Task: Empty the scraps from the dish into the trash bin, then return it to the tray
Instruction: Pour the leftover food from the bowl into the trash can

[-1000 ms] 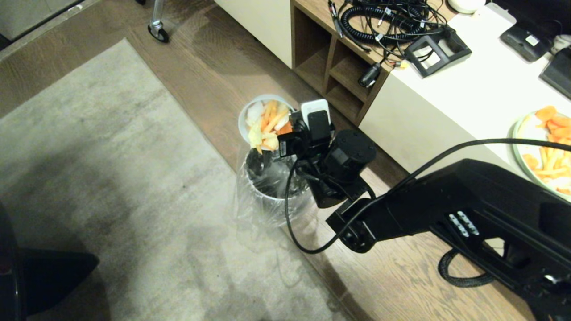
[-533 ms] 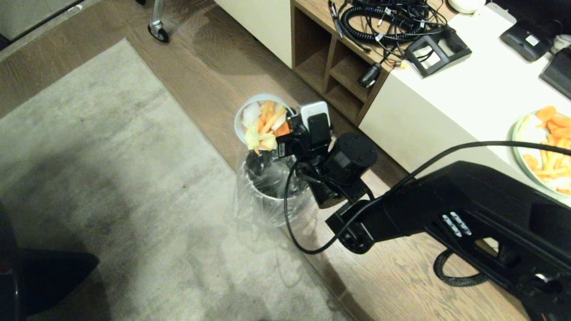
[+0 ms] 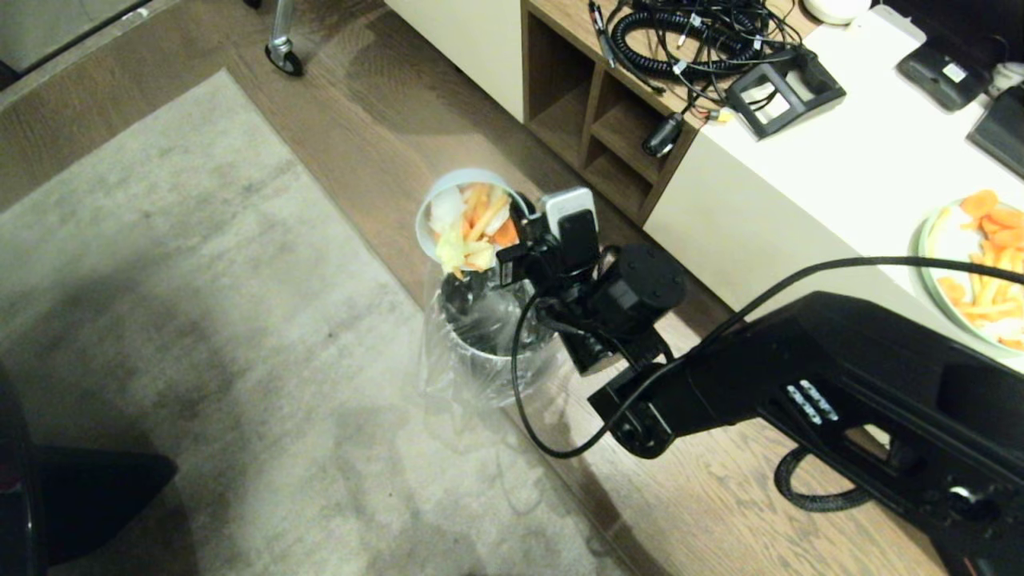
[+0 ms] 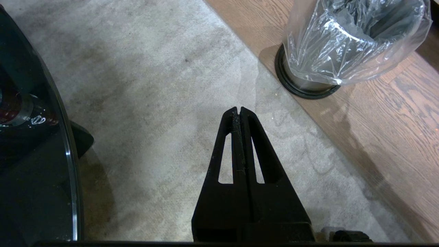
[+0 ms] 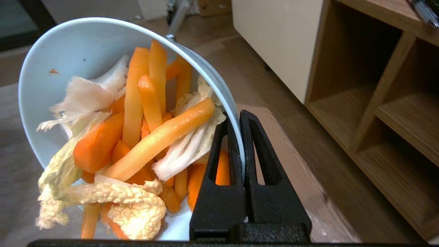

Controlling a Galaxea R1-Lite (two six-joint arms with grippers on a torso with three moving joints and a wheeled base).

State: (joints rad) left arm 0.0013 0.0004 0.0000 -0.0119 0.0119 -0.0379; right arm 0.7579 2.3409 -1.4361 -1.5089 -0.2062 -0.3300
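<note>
The right gripper (image 5: 240, 120), clamped on the rim of the small white ceramic dish (image 5: 68, 51), has tipped it further; orange and pale scraps (image 5: 137, 137) slump toward the low edge. The lined steel trash bin (image 3: 488, 336) waits just below. Unspilled so far.

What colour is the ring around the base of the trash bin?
Black, under the steel trash bin and its clear liner; the left wrist view shows it best.
</note>
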